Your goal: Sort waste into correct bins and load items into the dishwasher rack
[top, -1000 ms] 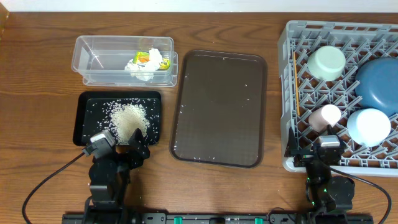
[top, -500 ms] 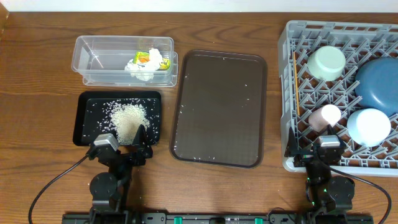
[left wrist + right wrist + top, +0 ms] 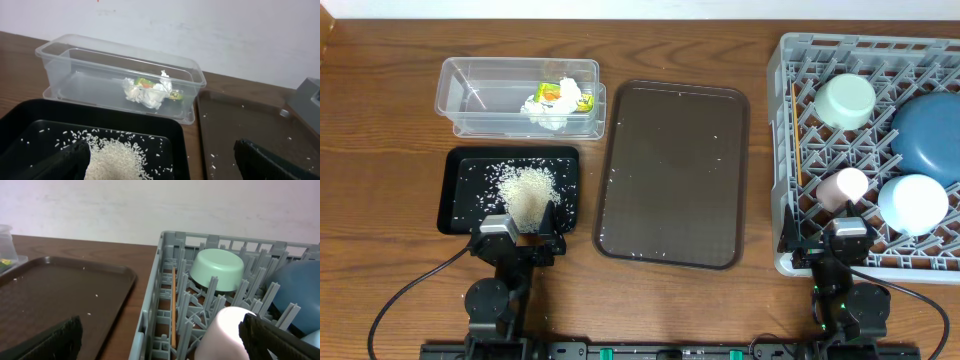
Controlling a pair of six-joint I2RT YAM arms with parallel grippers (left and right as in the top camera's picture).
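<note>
Overhead check: waste binned at left, dishes racked at right, both arms low at the near edge of the table (image 3: 380, 130).
Noted dishwasher rack (image 3: 785, 150) filling the right edge. Noted brown tray (image 3: 670, 180) mid-table, flecked with stray grains. Logged clear tub (image 3: 470, 95) toward the far left corner, with black tray (image 3: 455, 195) just in front of it. Found in the rack: dark blue bowl (image 3: 925, 135) at its right side, mint-green bowl (image 3: 846, 102) toward its far left, light blue bowl (image 3: 913, 203) near its front, pink cup (image 3: 843, 187) just left of that. Found rice heap (image 3: 530, 190) in the black tray. Found crumpled tissue (image 3: 548, 108) touching yellow-green wrapper (image 3: 560, 90) in the tub. Spotted thin orange stick (image 3: 796, 140) along the rack's left wall. Saw left gripper (image 3: 161, 150) spread wide over the black tray's near edge, pinching nothing. Saw right gripper (image 3: 160, 325) spread wide at the rack's near left corner, likewise empty.
</note>
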